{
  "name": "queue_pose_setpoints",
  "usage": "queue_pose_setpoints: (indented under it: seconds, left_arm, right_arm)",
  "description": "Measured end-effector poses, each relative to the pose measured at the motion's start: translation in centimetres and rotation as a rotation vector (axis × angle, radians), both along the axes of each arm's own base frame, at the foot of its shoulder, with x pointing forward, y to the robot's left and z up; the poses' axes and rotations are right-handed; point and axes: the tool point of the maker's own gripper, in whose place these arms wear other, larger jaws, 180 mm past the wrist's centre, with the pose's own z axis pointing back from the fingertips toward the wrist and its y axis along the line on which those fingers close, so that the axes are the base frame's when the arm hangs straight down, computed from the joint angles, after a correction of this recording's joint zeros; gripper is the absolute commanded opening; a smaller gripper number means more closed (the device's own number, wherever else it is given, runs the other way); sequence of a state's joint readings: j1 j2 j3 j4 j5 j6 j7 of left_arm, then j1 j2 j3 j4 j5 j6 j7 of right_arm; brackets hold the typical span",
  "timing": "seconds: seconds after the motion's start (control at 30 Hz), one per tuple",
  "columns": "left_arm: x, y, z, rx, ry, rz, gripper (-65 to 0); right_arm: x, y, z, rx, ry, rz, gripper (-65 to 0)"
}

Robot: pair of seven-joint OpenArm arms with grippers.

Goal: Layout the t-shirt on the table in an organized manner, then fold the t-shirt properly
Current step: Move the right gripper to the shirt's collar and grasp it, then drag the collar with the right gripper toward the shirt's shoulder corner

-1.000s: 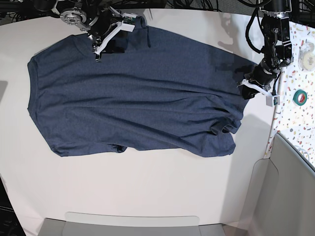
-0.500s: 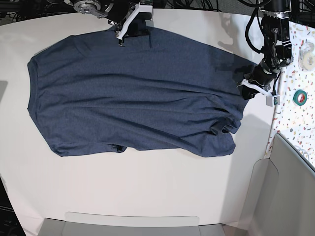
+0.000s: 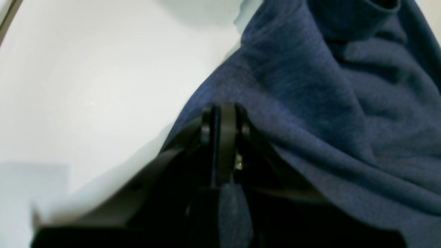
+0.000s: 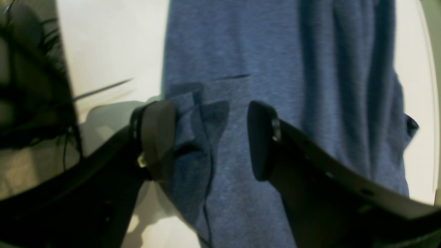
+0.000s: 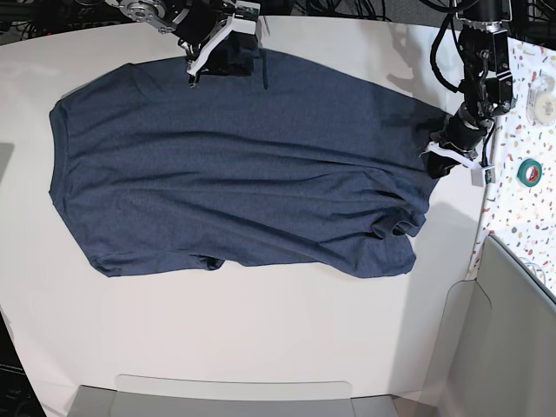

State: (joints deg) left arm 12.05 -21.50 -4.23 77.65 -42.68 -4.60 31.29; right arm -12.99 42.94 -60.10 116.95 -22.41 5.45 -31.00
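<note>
The dark navy t-shirt (image 5: 234, 174) lies spread plain side up across the white table (image 5: 261, 339), with wrinkles and a folded-under corner near its right end. At that right edge, my left gripper (image 5: 440, 162) is shut on the cloth. In the left wrist view the jaws (image 3: 220, 137) are pressed together with the t-shirt (image 3: 327, 103) pinched and draped around them. My right gripper (image 5: 205, 59) hovers over the far edge by a sleeve. In the right wrist view it (image 4: 208, 141) stands open over the t-shirt (image 4: 241, 51), a small fold of cloth against the left finger (image 4: 156, 137).
A speckled strip runs along the right side with a green tape roll (image 5: 530, 172) and a white roll (image 5: 545, 97). A grey panel (image 5: 512, 339) stands at the lower right, a grey tray edge (image 5: 234, 393) lies along the near side, and cables hang behind the table.
My right gripper has moved from over the shirt's upper body toward the far edge and the sleeve, staying open. The left gripper holds its grip in nearly the same place.
</note>
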Motion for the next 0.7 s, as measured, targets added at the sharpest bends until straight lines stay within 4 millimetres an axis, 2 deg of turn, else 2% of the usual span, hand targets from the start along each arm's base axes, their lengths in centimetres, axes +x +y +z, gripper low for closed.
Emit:
queue_pose_setpoints:
  seconds: [0.13, 0.27, 0.37, 0.7]
  left_arm:
    - [0.0, 0.0, 0.0, -0.001, -0.002, -0.001, -61.6]
    - [0.1, 0.0, 0.1, 0.001, -0.003, 0.001, -61.6]
    - [0.1, 0.0, 0.0, 0.0, -0.003, 0.001, -61.6]
    - [0.1, 0.0, 0.1, 0.0, -0.003, 0.001, -61.6]
  right_arm:
    - [0.2, -0.2, 0.3, -0.032, -0.071, 0.018, -32.0]
    - [-1.0, 0.3, 0.2, -0.063, -0.112, 0.037, -32.0]
    - [-0.6, 0.4, 0.7, -0.089, -0.178, 0.031, -32.0]
    - [-0.4, 0.9, 1.3, -0.114, -0.241, -0.009, -32.0]
